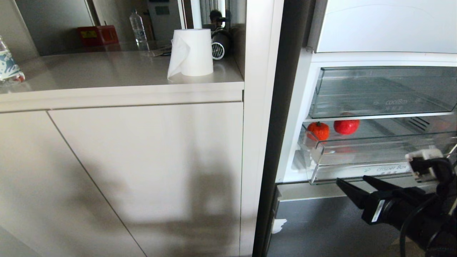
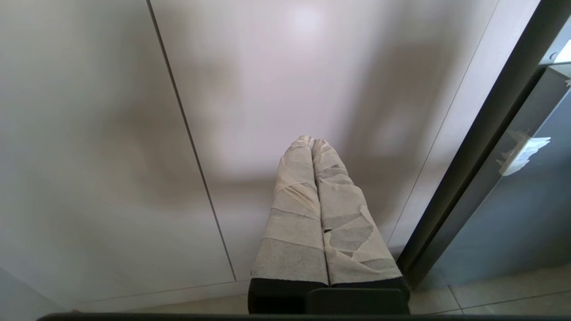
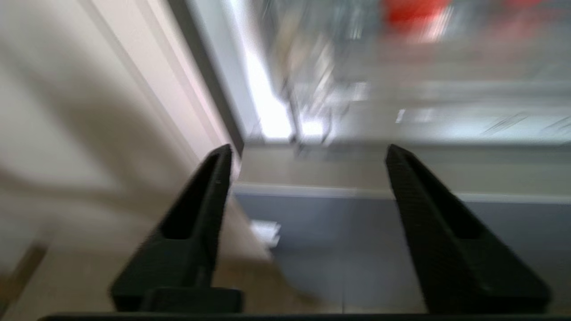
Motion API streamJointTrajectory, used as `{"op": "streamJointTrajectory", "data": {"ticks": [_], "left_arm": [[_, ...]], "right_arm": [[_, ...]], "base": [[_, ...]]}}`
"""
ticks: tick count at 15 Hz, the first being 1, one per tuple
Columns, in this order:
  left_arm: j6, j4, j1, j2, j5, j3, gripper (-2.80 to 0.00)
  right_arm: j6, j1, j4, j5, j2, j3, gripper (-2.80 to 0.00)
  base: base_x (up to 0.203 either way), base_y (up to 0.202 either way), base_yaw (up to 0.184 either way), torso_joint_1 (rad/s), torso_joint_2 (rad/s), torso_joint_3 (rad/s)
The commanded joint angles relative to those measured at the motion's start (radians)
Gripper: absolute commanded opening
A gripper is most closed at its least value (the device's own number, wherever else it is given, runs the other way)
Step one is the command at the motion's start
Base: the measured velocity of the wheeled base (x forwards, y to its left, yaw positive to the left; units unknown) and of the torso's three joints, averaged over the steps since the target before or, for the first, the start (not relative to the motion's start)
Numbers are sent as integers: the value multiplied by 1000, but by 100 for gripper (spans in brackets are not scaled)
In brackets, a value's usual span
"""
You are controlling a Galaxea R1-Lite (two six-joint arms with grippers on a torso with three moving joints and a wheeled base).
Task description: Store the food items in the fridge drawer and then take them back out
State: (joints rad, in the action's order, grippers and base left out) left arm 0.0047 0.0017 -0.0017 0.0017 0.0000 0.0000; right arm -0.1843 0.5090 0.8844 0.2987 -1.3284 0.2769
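Observation:
Two food items lie in the pulled-out clear fridge drawer: a glossy red round fruit and a smaller orange-red pumpkin-like one to its left. My right gripper hangs below and in front of the drawer's front lip, open and empty, its black fingers pointing toward the fridge. In the right wrist view the gripper spreads wide before a blurred drawer front, with a red smear of fruit beyond. My left gripper, wrapped in pale tape, is shut and empty and faces a cabinet door.
A deeper clear drawer sits above the fruit. Below is a grey fridge front with a white tape scrap. The fridge's dark side wall borders beige cabinet doors. The counter holds a paper roll and a bottle.

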Motion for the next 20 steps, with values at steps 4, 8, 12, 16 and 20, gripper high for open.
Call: {"op": "streamJointTrajectory", "data": {"ticks": [4,8,12,16,20], "left_arm": [[0,0,0,0,0,0,-280],[0,0,0,0,0,0,-280],[0,0,0,0,0,0,-280],[0,0,0,0,0,0,-280],[0,0,0,0,0,0,-280]], "right_arm": [[4,-129,-526,-13,156,384,-280],[31,-242,-713,-33,-19,576,-280],[43,-265,-724,-38,-194,708,-280],[59,-267,-749,-40,-309,794,-280],[63,-268,-1012,-39,-312,943,-280]], "base": [[0,0,0,0,0,0],[0,0,0,0,0,0],[0,0,0,0,0,0],[0,0,0,0,0,0],[0,0,0,0,0,0]]}}
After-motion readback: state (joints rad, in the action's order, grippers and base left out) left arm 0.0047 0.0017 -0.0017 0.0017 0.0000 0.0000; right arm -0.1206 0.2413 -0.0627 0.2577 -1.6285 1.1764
